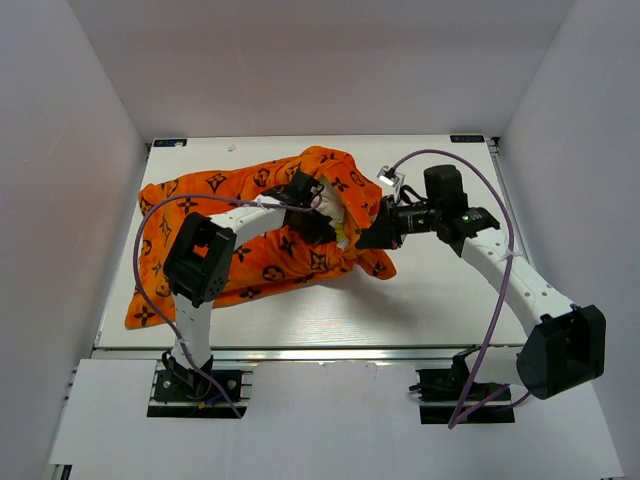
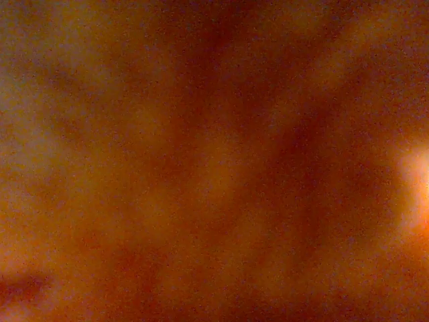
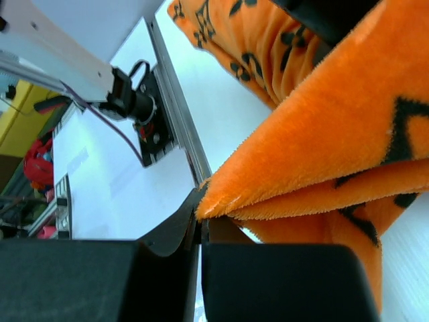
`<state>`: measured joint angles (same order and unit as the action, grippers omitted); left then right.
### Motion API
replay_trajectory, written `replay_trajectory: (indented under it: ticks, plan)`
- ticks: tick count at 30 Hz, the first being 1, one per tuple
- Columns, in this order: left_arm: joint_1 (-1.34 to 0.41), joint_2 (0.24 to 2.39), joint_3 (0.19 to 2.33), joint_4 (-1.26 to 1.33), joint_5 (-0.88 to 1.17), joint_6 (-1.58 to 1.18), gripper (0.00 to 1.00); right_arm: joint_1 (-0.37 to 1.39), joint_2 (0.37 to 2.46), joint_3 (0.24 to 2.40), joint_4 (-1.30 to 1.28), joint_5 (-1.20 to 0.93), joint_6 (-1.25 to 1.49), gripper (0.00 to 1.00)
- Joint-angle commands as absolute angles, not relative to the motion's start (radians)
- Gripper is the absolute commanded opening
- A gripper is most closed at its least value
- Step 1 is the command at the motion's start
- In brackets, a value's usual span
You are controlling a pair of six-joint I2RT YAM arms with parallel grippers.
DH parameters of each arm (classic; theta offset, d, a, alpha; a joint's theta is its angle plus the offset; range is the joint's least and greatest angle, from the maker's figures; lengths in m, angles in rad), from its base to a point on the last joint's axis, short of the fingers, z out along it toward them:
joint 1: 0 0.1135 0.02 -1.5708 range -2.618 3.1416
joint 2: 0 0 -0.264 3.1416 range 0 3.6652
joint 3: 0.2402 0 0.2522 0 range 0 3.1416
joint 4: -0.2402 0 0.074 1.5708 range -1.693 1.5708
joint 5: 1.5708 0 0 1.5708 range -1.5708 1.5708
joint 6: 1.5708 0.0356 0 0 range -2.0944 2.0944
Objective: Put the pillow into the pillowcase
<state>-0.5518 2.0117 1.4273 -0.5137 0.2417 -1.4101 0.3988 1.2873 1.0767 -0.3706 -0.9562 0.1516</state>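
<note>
The orange pillowcase (image 1: 250, 215) with black motifs lies from the table's left side to its middle, its mouth facing right. A sliver of the cream-white pillow (image 1: 331, 200) shows in that mouth; the rest is hidden inside. My left gripper (image 1: 312, 212) reaches into the mouth, and its jaws are buried in fabric. The left wrist view is filled with blurred orange pillowcase (image 2: 214, 161). My right gripper (image 1: 372, 235) is at the mouth's right edge. In the right wrist view this gripper (image 3: 204, 221) is shut on the rim of the plush pillowcase (image 3: 322, 134).
The white table (image 1: 430, 300) is boxed in by white walls at the back and both sides. A metal rail (image 3: 181, 134) runs along its near edge, with the left arm's base (image 3: 137, 104) in front of it. Purple cables loop over both arms.
</note>
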Motion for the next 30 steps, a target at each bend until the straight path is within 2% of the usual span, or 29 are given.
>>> replay_trajectory:
  ticks: [1, 4, 7, 8, 9, 11, 12, 14, 15, 16, 17, 20, 22, 23, 26, 28, 30]
  plan:
    - [-0.452, 2.164, 1.448, -0.620, -0.163, -1.418, 0.03, 0.428, 1.207, 1.157, -0.203, -1.394, 0.357, 0.00]
    - [-0.498, 2.180, 1.470, -0.598, -0.158, -1.335, 0.04, 0.429, 1.242, 1.154, -0.057, -1.367, 0.446, 0.00]
    - [-0.526, 2.114, 1.404, -0.494, -0.051, -1.229, 0.12, 0.429, 1.337, 1.169, -0.037, -1.313, 0.417, 0.00]
    - [-0.526, 2.074, 1.353, -0.360, -0.007, -1.203, 0.16, 0.430, 1.370, 1.192, -0.044, -1.295, 0.408, 0.00]
    - [-0.526, 2.031, 1.247, -0.303, 0.097, -1.187, 0.29, 0.430, 1.437, 1.204, -0.049, -1.293, 0.403, 0.00]
    - [-0.523, 1.873, 1.159, -0.194, 0.153, -1.148, 0.43, 0.428, 1.480, 1.213, -0.023, -1.264, 0.400, 0.02]
    - [-0.522, 1.817, 1.116, -0.190, 0.166, -1.129, 0.59, 0.426, 1.511, 1.219, -0.021, -1.258, 0.388, 0.05]
    - [-0.511, 1.644, 1.100, -0.253, 0.144, -1.072, 0.76, 0.420, 1.543, 1.248, -0.141, -1.227, 0.275, 0.09]
    - [-0.505, 1.587, 1.100, -0.279, 0.103, -1.056, 0.89, 0.417, 1.571, 1.274, -0.181, -1.221, 0.235, 0.10]
    - [-0.497, 1.530, 1.106, -0.313, 0.077, -1.028, 0.96, 0.407, 1.581, 1.281, -0.242, -1.213, 0.175, 0.10]
    - [-0.489, 1.426, 1.114, -0.377, 0.043, -1.013, 0.98, 0.399, 1.591, 1.284, -0.268, -1.192, 0.149, 0.11]
    - [-0.479, 1.297, 1.155, -0.503, -0.099, -0.948, 0.98, 0.362, 1.601, 1.285, -0.394, -1.115, 0.017, 0.12]
    - [-0.476, 1.207, 1.169, -0.543, -0.161, -0.908, 0.98, 0.348, 1.608, 1.285, -0.481, -1.028, -0.078, 0.17]
    - [-0.471, 1.186, 1.170, -0.551, -0.167, -0.891, 0.98, 0.348, 1.614, 1.287, -0.568, -0.911, -0.168, 0.28]
    - [-0.471, 1.166, 1.155, -0.545, -0.135, -0.850, 0.98, 0.347, 1.669, 1.298, -0.698, -0.764, -0.305, 0.45]
    - [-0.471, 1.203, 1.147, -0.510, -0.088, -0.836, 0.98, 0.341, 1.667, 1.289, -0.764, -0.657, -0.330, 0.53]
    - [-0.471, 1.235, 1.134, -0.460, 0.009, -0.831, 0.98, 0.328, 1.629, 1.278, -0.772, -0.597, -0.365, 0.70]
